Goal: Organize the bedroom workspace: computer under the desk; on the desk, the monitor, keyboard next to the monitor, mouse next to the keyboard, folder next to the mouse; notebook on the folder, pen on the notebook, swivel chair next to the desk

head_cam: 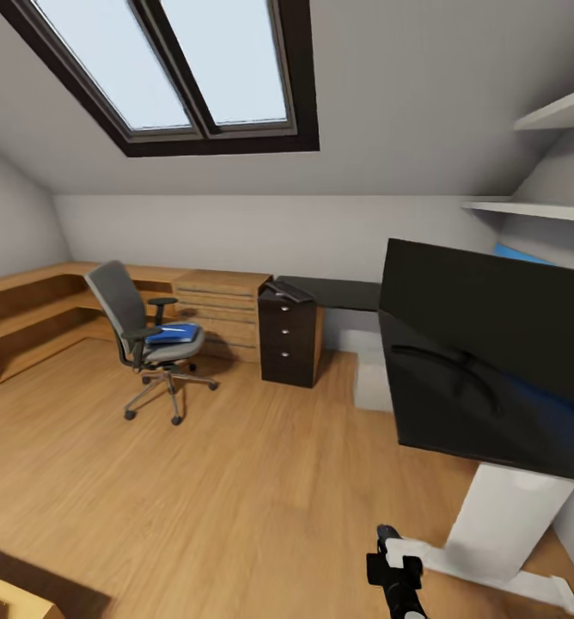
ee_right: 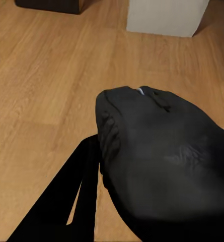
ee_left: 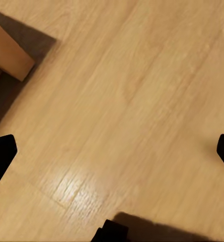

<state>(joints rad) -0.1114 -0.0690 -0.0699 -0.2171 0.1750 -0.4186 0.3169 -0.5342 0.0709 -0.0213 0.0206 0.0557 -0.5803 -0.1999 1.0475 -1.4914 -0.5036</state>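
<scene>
The swivel chair (head_cam: 141, 331) stands at the left by the wooden units, with the blue folder (head_cam: 174, 334) on its seat; I cannot make out the notebook or the pen. A dark keyboard (head_cam: 287, 291) lies on the black drawer cabinet (head_cam: 289, 344). The monitor (head_cam: 493, 297) stands close on the right on the glossy black desk (head_cam: 446, 430). The pale computer (head_cam: 371, 383) (ee_right: 167, 15) sits on the floor behind. My right gripper (head_cam: 396, 563) is shut on the black mouse (ee_right: 162, 166). The left gripper (ee_left: 112, 151) is open above bare floor.
A skylight (head_cam: 192, 69) sits in the sloped ceiling, and wall shelves (head_cam: 536, 206) hang at the upper right. A wooden bed corner (head_cam: 3, 597) (ee_left: 8, 53) is near my left side. Wood floor stretches between me and the chair.
</scene>
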